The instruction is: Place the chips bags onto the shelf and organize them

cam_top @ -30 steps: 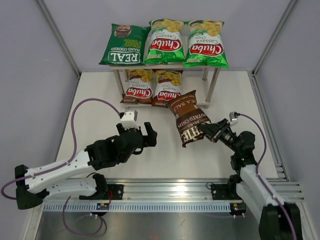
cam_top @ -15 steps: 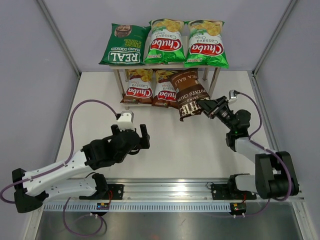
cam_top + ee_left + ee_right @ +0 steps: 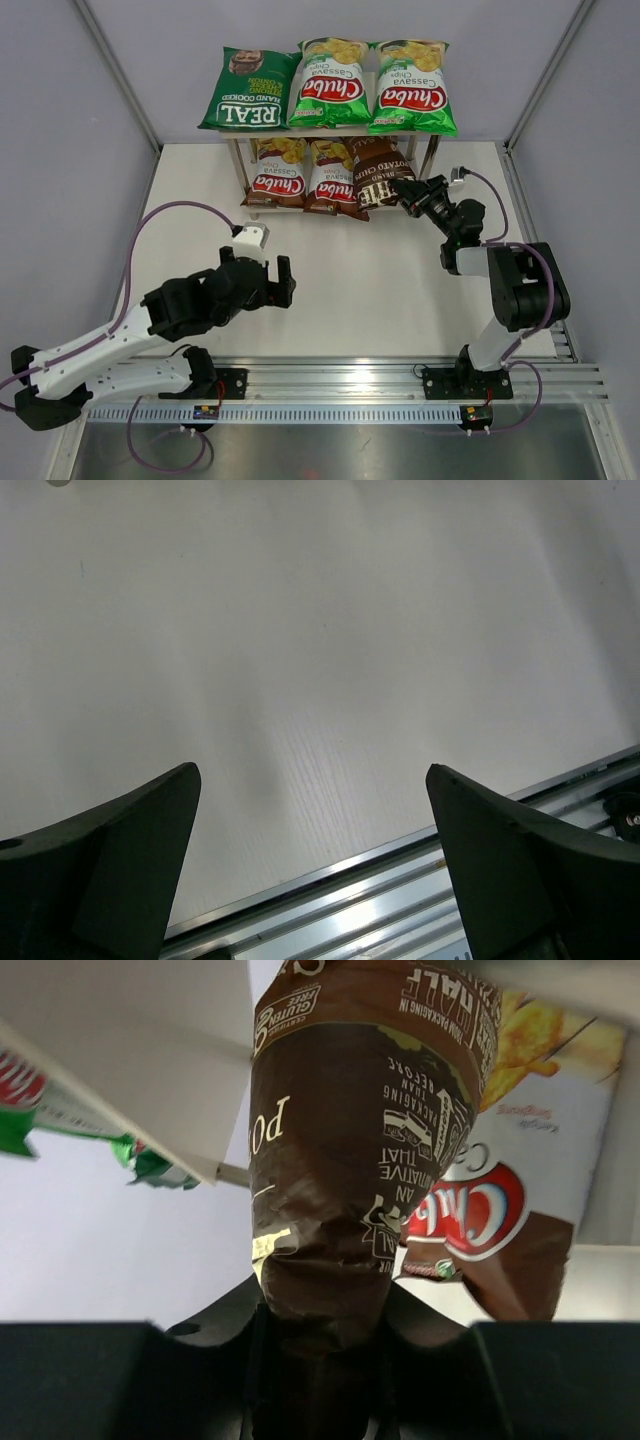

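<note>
Bright even light; glare on rail (image 3: 330, 385); perhaps soft close-ups

The shelf's (image 3: 428, 168) top tier carries a dark green REAL bag (image 3: 245, 90) and two bright green Chuba bags (image 3: 328, 85) (image 3: 411, 88), side by side. Lower tier: two brown-red Chuba bags (image 3: 277, 172) (image 3: 333, 175), then the dark brown bag (image 3: 378, 172) rightmost, pinched by the right end effector (image 3: 408, 192).

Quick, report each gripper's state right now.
Left gripper: open, holding nothing.
Right gripper: shut on the dark brown glossy chips bag.

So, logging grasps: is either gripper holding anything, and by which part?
The right gripper pinches the dark brown chips bag by its end; left gripper holds nothing.
</note>
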Action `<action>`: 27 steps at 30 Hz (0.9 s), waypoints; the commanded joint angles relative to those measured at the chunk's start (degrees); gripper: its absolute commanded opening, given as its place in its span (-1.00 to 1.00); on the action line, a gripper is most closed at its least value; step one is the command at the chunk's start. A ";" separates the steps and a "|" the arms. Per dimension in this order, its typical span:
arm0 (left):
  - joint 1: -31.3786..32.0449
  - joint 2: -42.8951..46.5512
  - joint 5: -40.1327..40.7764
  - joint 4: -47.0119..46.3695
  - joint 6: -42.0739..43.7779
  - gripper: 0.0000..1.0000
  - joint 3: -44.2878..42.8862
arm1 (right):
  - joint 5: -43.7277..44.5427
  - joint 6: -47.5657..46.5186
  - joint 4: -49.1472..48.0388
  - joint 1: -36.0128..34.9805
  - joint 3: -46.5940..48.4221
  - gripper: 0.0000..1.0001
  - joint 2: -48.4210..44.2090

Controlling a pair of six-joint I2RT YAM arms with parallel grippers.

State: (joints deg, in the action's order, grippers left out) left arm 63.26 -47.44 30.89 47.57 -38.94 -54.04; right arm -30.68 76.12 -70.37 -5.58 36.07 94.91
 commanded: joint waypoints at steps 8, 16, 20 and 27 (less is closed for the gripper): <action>0.02 3.67 -4.70 0.50 7.38 0.98 -0.98 | 4.31 3.60 -17.52 0.84 9.62 -0.80 13.10; -0.07 6.48 -4.09 -0.73 8.70 0.98 2.09 | 7.47 4.22 -19.02 1.37 10.68 -0.81 16.09; -0.07 6.40 -4.61 -0.73 8.53 0.98 2.45 | 8.79 4.30 -18.93 1.63 11.56 -0.79 17.32; -0.07 7.54 -5.93 -1.25 8.00 0.98 3.24 | 8.62 2.29 -18.05 2.16 11.83 -0.80 19.52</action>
State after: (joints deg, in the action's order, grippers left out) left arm 63.26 -41.12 26.37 48.42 -31.51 -50.96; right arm -23.40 80.31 -71.81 -3.90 45.74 114.30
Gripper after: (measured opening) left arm 0.988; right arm 0.349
